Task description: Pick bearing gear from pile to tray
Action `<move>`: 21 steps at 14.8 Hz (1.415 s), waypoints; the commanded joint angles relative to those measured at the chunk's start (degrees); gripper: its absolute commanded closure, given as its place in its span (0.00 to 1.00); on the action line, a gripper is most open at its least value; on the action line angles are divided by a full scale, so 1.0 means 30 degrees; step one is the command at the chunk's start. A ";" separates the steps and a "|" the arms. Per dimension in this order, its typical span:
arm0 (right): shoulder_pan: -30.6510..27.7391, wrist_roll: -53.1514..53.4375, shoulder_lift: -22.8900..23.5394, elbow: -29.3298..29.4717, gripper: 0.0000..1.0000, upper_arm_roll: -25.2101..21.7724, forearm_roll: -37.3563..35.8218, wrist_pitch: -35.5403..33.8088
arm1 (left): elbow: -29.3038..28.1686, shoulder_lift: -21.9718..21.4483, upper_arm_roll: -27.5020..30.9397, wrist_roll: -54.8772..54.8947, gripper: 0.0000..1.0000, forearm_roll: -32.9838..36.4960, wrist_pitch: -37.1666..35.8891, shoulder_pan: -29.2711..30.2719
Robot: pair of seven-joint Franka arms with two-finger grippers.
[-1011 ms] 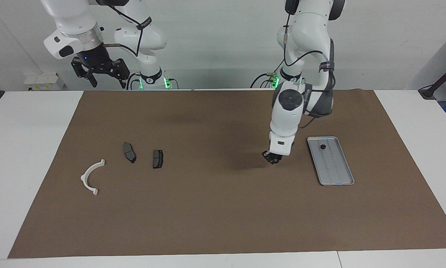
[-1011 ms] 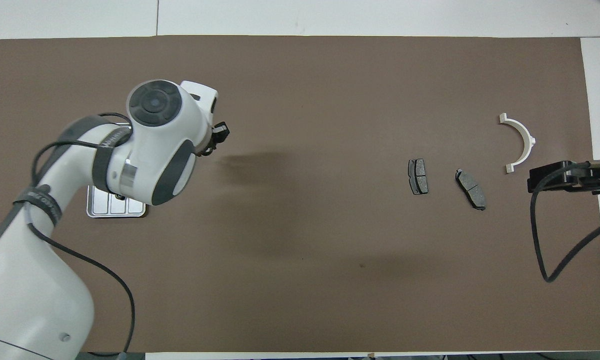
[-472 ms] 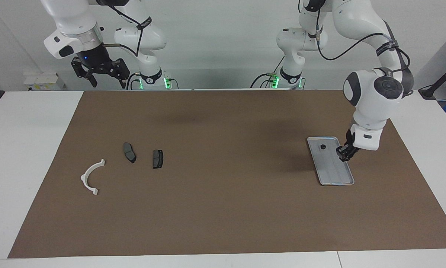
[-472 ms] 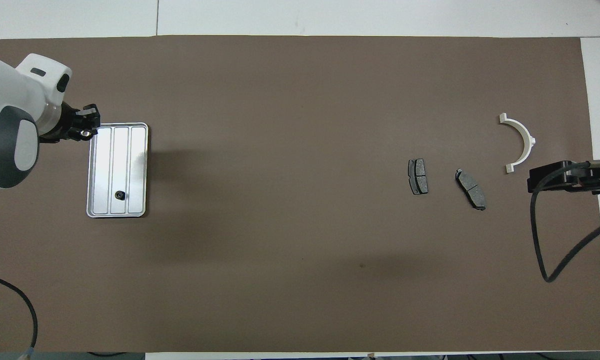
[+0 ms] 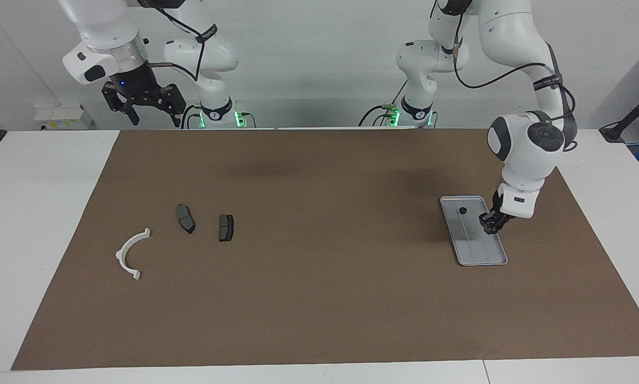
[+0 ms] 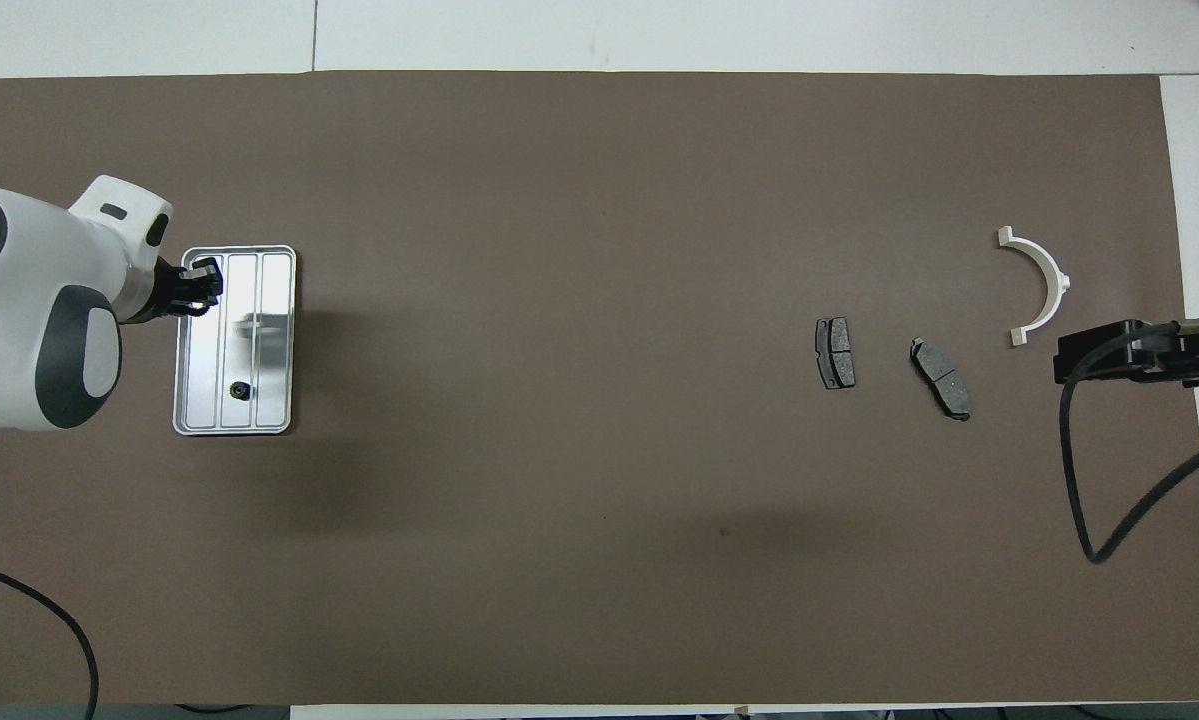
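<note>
Item: silver-grey ribbed tray, lying on the brown mat toward the left arm's end of the desk; holds one small black gear in the end nearer the robots. Left hand hangs low over the tray's outer edge, about midway along it; its fingertips are about a third open, apparently pinching a small dark part, though what it holds cannot be made out. Right hand waits raised over its own corner of the desk, jaws spread wide and empty. Remaining pile: two dark brake pads side by side, and a white curved bracket just beside them toward the right arm's end; no further gears show among them. Risks, judged: the hand stands over the rim, not over the ribbed bottom, so a release here could drop the part on the raised edge and send it onto the mat. A round part let go from height may bounce or roll along the grooves and strike the gear already lying there. A low descent could catch the rim and shift or tip the light tray.
</note>
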 commanded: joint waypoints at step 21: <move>-0.0228 -0.0148 -0.0223 -0.0085 0.00 0.0085 0.0460 0.0322 | -0.2946 0.0231 0.0055 -0.1681 1.00 0.0403 0.4243 -0.0708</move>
